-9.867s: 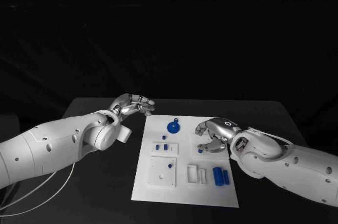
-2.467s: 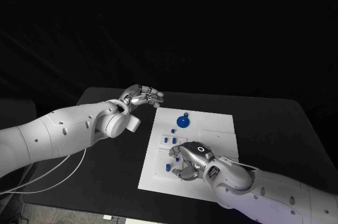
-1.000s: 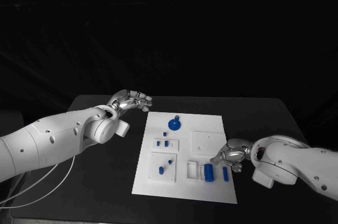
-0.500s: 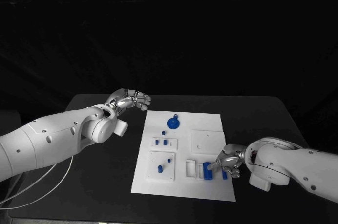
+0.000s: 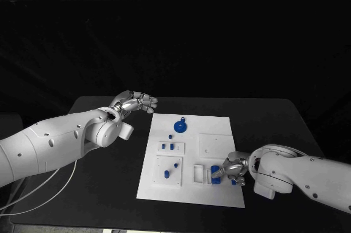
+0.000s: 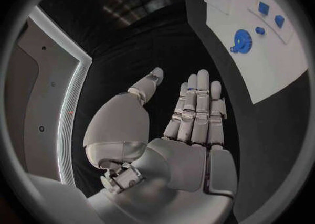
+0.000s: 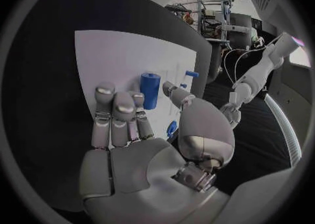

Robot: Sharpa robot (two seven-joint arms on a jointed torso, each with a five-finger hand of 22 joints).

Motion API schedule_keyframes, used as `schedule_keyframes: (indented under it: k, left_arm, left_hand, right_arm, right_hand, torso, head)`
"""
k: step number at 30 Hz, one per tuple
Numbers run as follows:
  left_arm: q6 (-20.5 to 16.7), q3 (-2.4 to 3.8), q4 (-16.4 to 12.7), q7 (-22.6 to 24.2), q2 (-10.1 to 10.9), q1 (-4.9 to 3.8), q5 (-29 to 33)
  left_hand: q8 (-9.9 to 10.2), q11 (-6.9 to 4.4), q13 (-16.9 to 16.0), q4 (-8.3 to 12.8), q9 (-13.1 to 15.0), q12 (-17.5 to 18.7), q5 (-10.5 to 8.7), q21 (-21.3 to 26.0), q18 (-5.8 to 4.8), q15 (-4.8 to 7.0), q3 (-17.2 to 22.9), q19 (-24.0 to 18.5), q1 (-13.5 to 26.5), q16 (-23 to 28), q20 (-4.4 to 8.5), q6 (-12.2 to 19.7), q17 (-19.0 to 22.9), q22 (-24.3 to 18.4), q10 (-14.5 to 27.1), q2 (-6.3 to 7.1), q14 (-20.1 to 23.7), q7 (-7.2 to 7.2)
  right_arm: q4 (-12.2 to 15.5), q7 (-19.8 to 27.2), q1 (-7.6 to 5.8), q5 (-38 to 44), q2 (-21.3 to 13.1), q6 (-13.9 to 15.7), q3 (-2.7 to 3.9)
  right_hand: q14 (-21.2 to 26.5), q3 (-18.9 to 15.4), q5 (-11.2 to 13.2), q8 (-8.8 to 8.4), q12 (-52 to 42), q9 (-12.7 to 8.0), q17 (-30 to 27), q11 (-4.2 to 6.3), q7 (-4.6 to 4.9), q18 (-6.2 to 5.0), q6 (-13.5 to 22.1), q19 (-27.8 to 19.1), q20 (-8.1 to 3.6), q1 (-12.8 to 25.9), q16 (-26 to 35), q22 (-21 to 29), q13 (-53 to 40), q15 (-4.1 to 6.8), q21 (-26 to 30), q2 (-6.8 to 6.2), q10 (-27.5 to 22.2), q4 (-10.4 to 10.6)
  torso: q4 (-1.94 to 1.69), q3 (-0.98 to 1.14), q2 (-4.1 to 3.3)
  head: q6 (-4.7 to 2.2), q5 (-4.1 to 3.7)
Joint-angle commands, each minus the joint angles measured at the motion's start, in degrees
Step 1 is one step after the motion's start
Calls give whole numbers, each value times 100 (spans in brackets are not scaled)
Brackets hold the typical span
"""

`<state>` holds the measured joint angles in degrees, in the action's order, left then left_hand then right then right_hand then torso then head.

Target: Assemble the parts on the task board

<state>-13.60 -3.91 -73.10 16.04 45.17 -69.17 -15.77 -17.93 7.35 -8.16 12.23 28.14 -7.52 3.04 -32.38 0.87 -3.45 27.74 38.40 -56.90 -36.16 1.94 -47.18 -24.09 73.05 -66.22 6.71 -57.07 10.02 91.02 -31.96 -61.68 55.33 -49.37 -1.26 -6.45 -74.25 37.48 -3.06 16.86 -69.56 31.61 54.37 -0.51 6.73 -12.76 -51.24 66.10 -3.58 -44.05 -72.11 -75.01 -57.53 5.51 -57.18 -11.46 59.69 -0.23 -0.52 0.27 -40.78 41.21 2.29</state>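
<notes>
On the black bench (image 5: 109, 192) the right robot hand (image 5: 228, 168) is now over the two blue cylinders (image 5: 217, 171) near the white board's (image 5: 191, 198) front right corner, fingers spread and empty, likely about to grasp one, while the left robot hand (image 5: 134, 102) hovers open past the far left corner, one blue gear (image 5: 180, 127) untouched.

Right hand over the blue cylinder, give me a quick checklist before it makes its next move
1. Right hand is at the blue cylinder near the task board front edge: ok.
2. Cylinder firmly held: cannot tell; the fingers look spread in the right wrist view.
3. Left hand holds nothing and is off the board: ok.
4. Blue gear lies well away from the right hand: ok.
5. Cylinder's target slot visible: cannot tell.
</notes>
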Motion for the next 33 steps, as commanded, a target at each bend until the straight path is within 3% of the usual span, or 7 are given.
schedule_keyframes:
  k: [1,10,18,25,33]
  left_arm:
    - [91,4,-21,88,-5,-2,46]
    - [88,4,-27,78,-7,-2,46]
    - [96,4,-28,77,0,-2,46]
    - [94,4,-28,76,2,-2,47]
    - [103,4,-31,82,21,-2,47]
  left_hand:
    - [11,7,2,6,-6,35,-13,30,-14,-38,-46,-12,55,36,-5,45,-11,9,45,4,9,14]
    - [13,7,2,10,-7,36,-11,36,-12,-38,-56,-9,53,44,-6,48,-20,10,45,-12,8,15]
    - [14,7,2,13,-8,37,-9,41,-11,-38,-61,-7,51,50,-7,51,-25,10,47,-20,7,16]
    - [17,8,3,18,-10,38,-9,46,-10,-38,-68,-6,49,56,-7,57,-31,11,48,-21,7,18]
    - [18,8,3,22,-11,39,-9,49,-10,-39,-73,-4,46,61,-7,58,-35,11,49,-24,7,19]
  right_arm:
    - [-43,1,33,187,36,98,-4]
    - [-146,6,187,379,188,221,-13]
    - [-179,7,194,384,205,280,-13]
    - [-161,9,194,381,188,346,-13]
    - [34,23,192,173,69,497,-13]
  right_hand:
    - [1,44,23,-22,8,8,11,-4,33,-224,7,9,-44,-28,-7,-110,-13,24,-30,-49,32,-17]
    - [-3,109,23,-22,23,20,31,-6,33,-224,-10,5,-51,-90,-10,-112,-53,21,-64,-7,35,-71]
    - [-8,227,24,1,39,43,46,6,20,-224,-71,-5,-53,-192,-5,-110,-91,30,-92,104,54,-158]
    - [-14,260,24,16,50,57,56,14,10,-224,-115,-7,-45,-182,-6,-110,-112,37,-112,103,74,-189]
    - [-22,319,25,52,76,84,74,42,-19,-224,-216,-7,-33,-134,-5,-106,-144,62,-146,180,120,-219]
  torso:
    - [-4,0,0]
    - [3,0,1]
    - [5,-8,2]
    - [3,-7,2]
    - [10,-14,6]
  head:
    - [12,1]
    - [23,35]
    - [30,19]
    - [29,14]
    - [27,2]
